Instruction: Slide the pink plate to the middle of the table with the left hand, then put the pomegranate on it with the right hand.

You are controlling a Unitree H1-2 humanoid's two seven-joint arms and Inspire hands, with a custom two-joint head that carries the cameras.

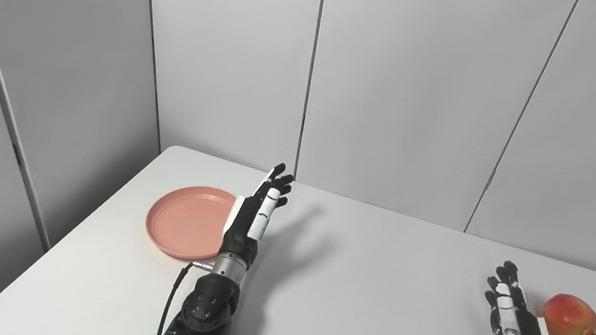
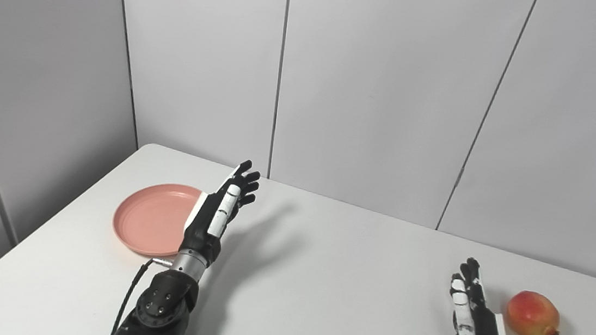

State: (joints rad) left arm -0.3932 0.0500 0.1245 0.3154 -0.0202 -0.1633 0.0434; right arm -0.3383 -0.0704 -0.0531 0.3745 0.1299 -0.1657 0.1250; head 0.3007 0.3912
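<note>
The pink plate lies empty on the white table at the far left. My left hand is open, fingers straight, raised edge-on just right of the plate's right rim; it covers that rim, and I cannot tell whether it touches. The pomegranate, red and yellow, lies on the table at the far right. My right hand is open and empty, standing edge-on just left of the pomegranate with a small gap between them. The same scene shows in the right eye view, with the plate and the pomegranate.
Grey wall panels stand close behind the table's far edge and along its left side. A black cable runs along my left forearm. The left hand casts a shadow onto the table's middle.
</note>
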